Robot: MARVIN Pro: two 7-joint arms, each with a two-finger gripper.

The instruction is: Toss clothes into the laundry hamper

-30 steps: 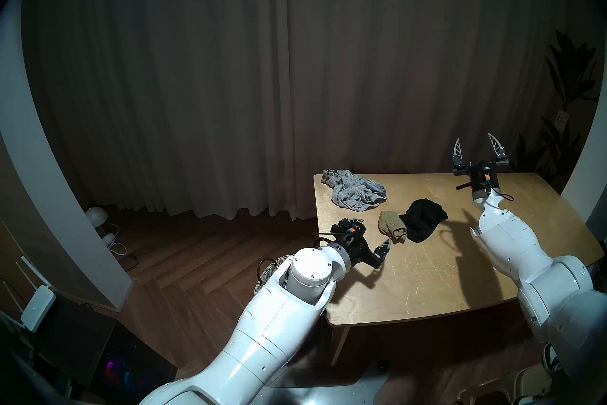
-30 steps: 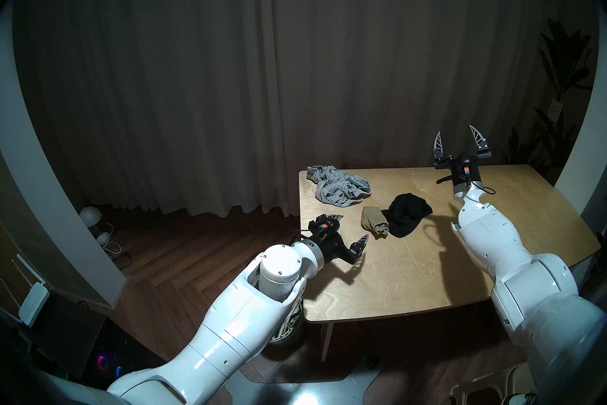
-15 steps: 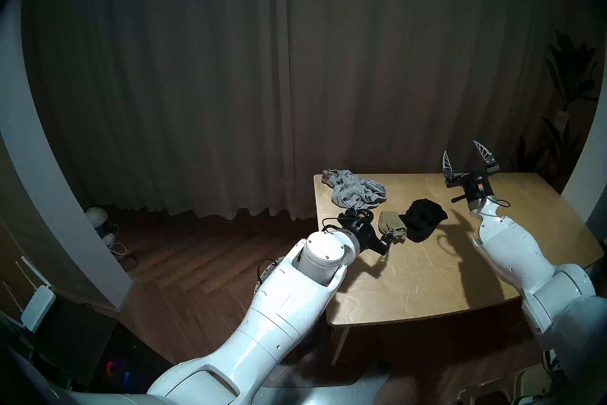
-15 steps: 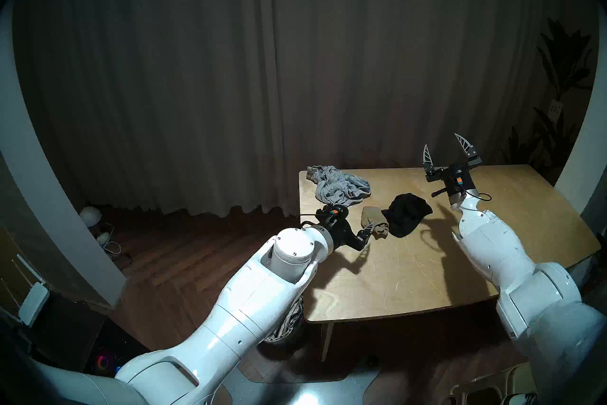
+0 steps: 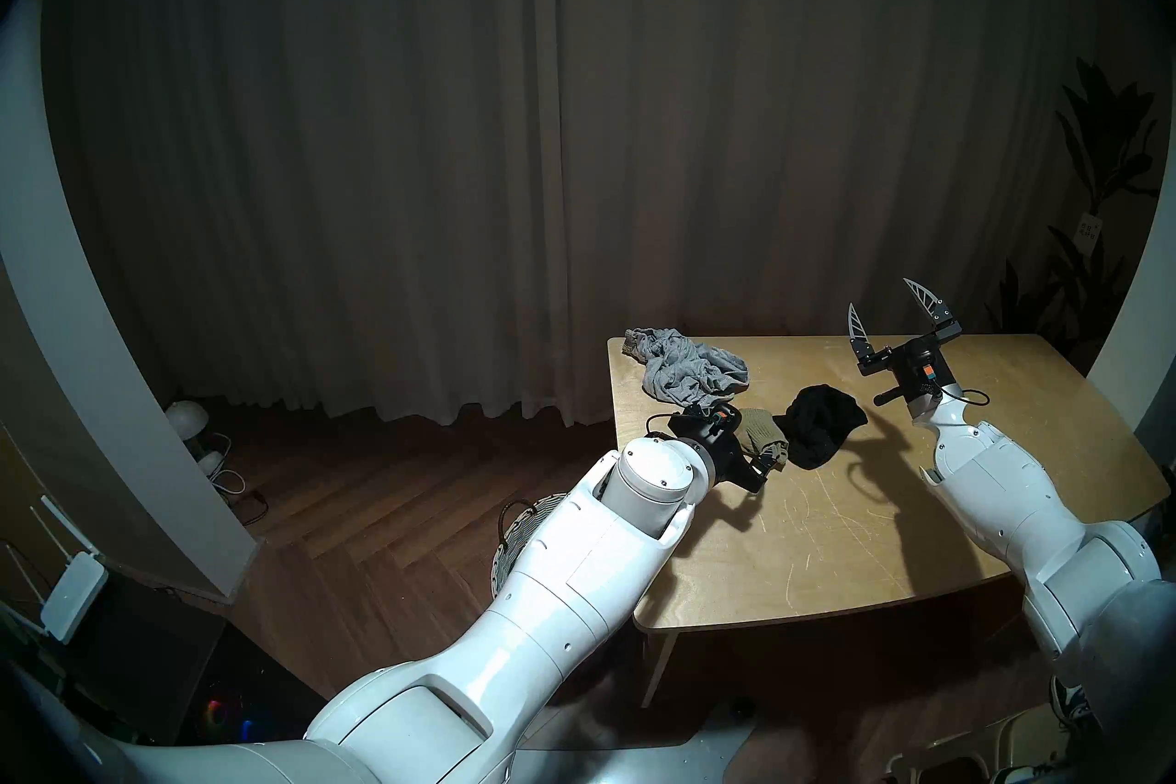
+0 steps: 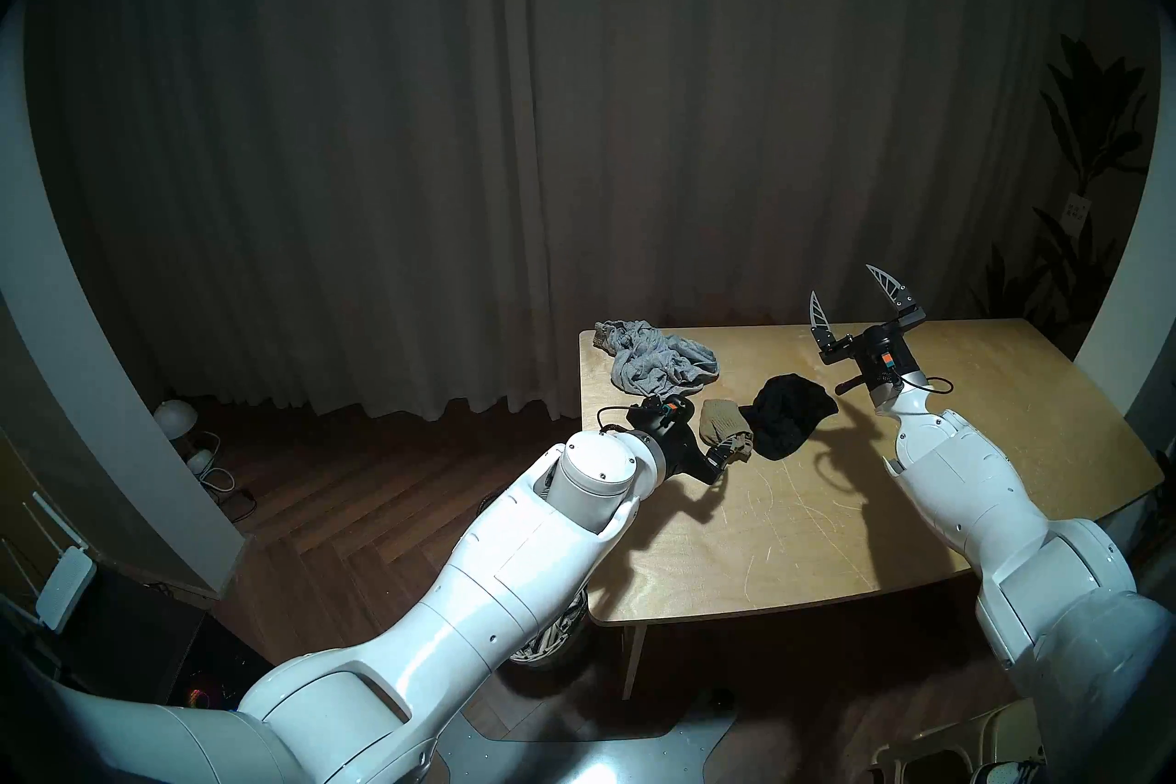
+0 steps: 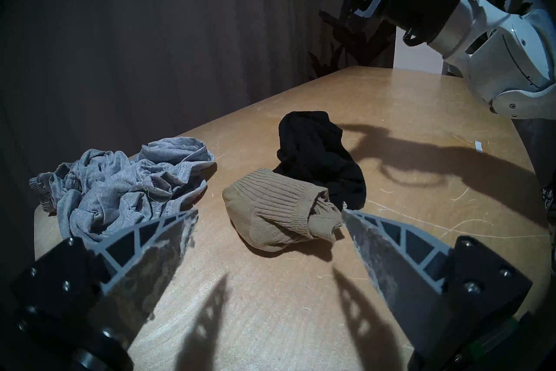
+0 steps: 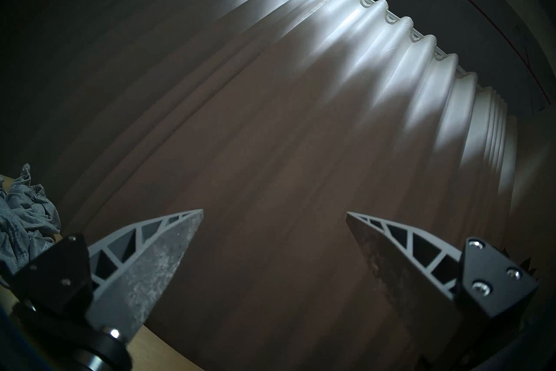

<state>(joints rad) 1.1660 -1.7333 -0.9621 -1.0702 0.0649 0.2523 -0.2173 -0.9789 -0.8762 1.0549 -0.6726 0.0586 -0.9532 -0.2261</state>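
Left pincer point(image 5: 754, 461) sits low over the desk point(image 5: 827, 541), spread wide and empty, right at the olive-tan knit point(image 5: 760, 433). Beside that knit lies the black garment point(image 5: 824, 433), touching it; the heather grey garment point(image 5: 690, 375) is bunched at the far left corner. Right pincer point(image 5: 891, 312) hangs high, fingers parted, holding nothing.

Other head view: the hamper point(image 6: 553, 639) peeks out under the left arm beside the desk, striped cloth inside it.

Left wrist view: both fingertips point(image 7: 349, 216) flank the knit's near end, the right one just beside its rolled cuff, no squeeze yet. Best play, I'd say: push forward until the bundle sits deep between the fingers, then close on the thick middle, keeping clear of the black garment so only one piece lifts.

Right wrist view: open fingers against the curtain point(image 8: 301, 90), nothing between them.
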